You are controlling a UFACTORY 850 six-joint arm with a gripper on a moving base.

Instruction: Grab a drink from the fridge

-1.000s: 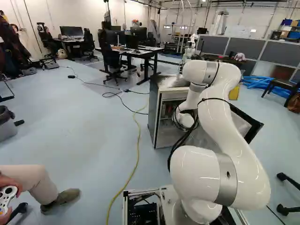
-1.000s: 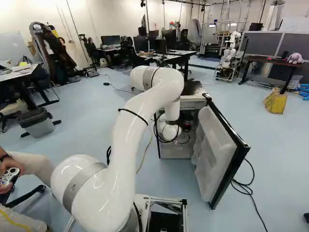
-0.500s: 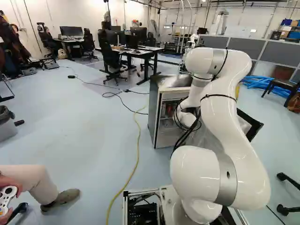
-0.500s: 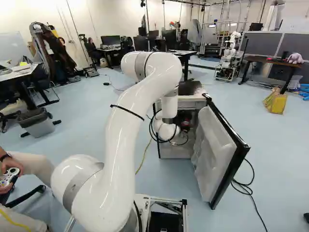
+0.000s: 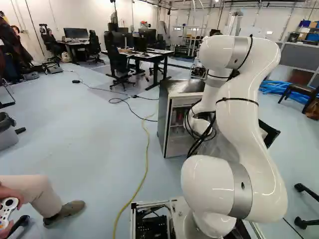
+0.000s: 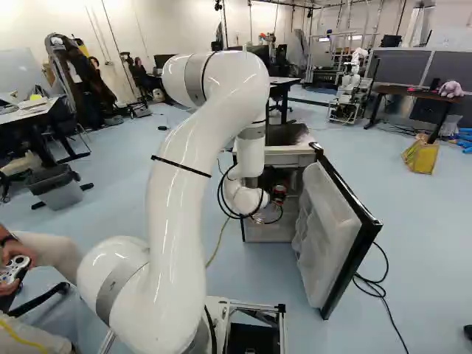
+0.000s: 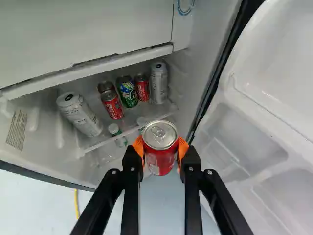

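Firmly, the claw (image 6: pixel 278 196) has a red can (image 7: pixel 160 152) pinched between its orange pads (image 7: pixel 183 148). Beyond it, other cans (image 7: pixel 113 105) stand inside the open fridge (image 5: pixel 162 117).

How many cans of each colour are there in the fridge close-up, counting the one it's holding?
Red: 3 (held can, two red shelf cans)
Green and blue: 1 (green can)
Whitish: 2 (tall cans)
Colour unclear: 1 (partly hidden can)
Total: 7
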